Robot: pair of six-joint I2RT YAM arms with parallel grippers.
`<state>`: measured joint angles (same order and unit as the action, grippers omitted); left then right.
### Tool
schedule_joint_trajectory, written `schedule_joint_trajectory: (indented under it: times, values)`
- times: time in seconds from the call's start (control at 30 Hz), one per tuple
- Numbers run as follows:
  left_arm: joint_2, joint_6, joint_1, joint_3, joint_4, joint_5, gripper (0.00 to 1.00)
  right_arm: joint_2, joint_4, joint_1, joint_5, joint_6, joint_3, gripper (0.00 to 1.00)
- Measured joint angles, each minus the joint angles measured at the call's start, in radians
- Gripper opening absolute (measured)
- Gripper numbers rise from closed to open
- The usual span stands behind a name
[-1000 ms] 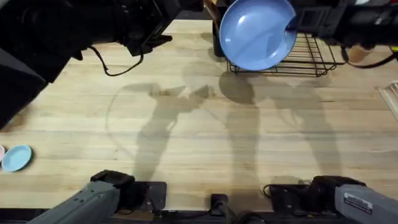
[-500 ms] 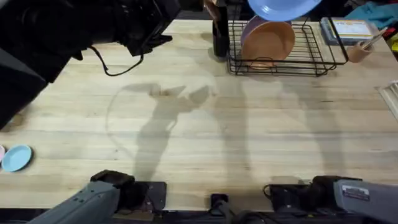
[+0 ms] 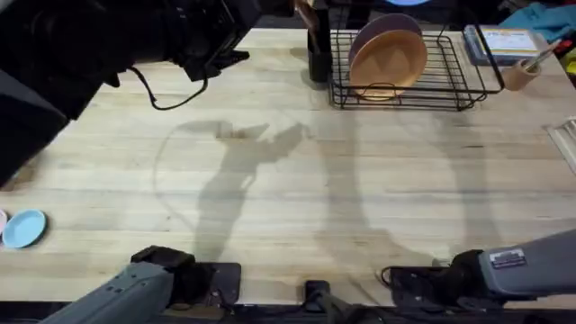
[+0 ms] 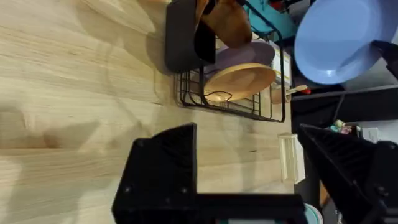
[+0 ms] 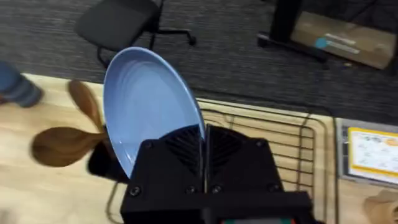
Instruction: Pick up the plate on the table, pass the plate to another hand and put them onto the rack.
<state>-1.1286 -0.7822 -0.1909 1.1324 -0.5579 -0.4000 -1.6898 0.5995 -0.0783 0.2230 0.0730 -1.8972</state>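
The light-blue plate [image 5: 146,106] hangs tilted above the black wire rack [image 5: 283,146], its rim clamped in my right gripper [image 5: 204,142], which is shut on it. In the left wrist view the plate [image 4: 339,40] floats high past the rack [image 4: 233,102]. Overhead, only a sliver of the plate [image 3: 407,2] shows at the top edge, beyond the rack [image 3: 450,85]. An orange plate [image 3: 389,61] and a purple plate [image 3: 382,27] stand in the rack's slots. My left gripper [image 4: 249,165] is open and holds nothing, hovering over the table [image 3: 288,180] to the rack's left.
A black holder [image 3: 317,45] with wooden utensils stands against the rack's left side. A box [image 3: 504,40] and a cup [image 3: 520,74] sit to the rack's right. A small light-blue dish [image 3: 24,228] lies at the table's left edge.
The right gripper has carried the plate up and back, from in front of the rack to almost past the overhead view's top edge. The left arm has not moved.
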Motion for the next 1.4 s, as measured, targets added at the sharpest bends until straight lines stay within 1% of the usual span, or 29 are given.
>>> schedule_joint_trajectory:
  times: [0.27, 0.3, 0.57, 0.6, 0.7, 0.73, 0.87, 1.17, 1.4]
  values:
    - [0.0, 0.0, 0.0, 0.0, 0.0, 0.0, 0.996, -0.08, -0.148, -0.015, -0.037, 0.145, -0.003, 0.029]
    - [0.0, 0.0, 0.0, 0.0, 0.0, 0.0, 0.995, -0.102, -0.202, -0.015, -0.041, 0.209, -0.003, 0.029]
    - [0.0, 0.0, 0.0, 0.0, 0.0, 0.0, 0.995, -0.139, -0.359, -0.015, -0.044, 0.41, -0.004, 0.028]
    - [0.0, 0.0, 0.0, 0.0, 0.0, 0.0, 0.995, -0.154, -0.38, -0.015, -0.03, 0.501, -0.005, 0.03]
    - [0.0, 0.0, 0.0, 0.0, 0.0, 0.0, 0.995, -0.176, -0.381, -0.015, 0.02, 0.588, -0.005, 0.03]
    - [0.0, 0.0, 0.0, 0.0, 0.0, 0.0, 0.995, -0.201, -0.381, -0.015, 0.077, 0.68, -0.005, 0.031]
    - [0.0, 0.0, 0.0, 0.0, -0.003, 0.0, 0.995, -0.227, -0.381, -0.015, 0.146, 0.803, -0.005, 0.031]
    - [0.0, 0.0, 0.0, 0.0, -0.008, 0.0, 0.995, -0.275, -0.385, -0.024, 0.289, 0.976, -0.005, 0.031]
    - [0.0, 0.0, 0.0, 0.0, -0.008, 0.0, 0.995, -0.351, -0.414, -0.029, 0.333, 1.026, -0.006, 0.031]
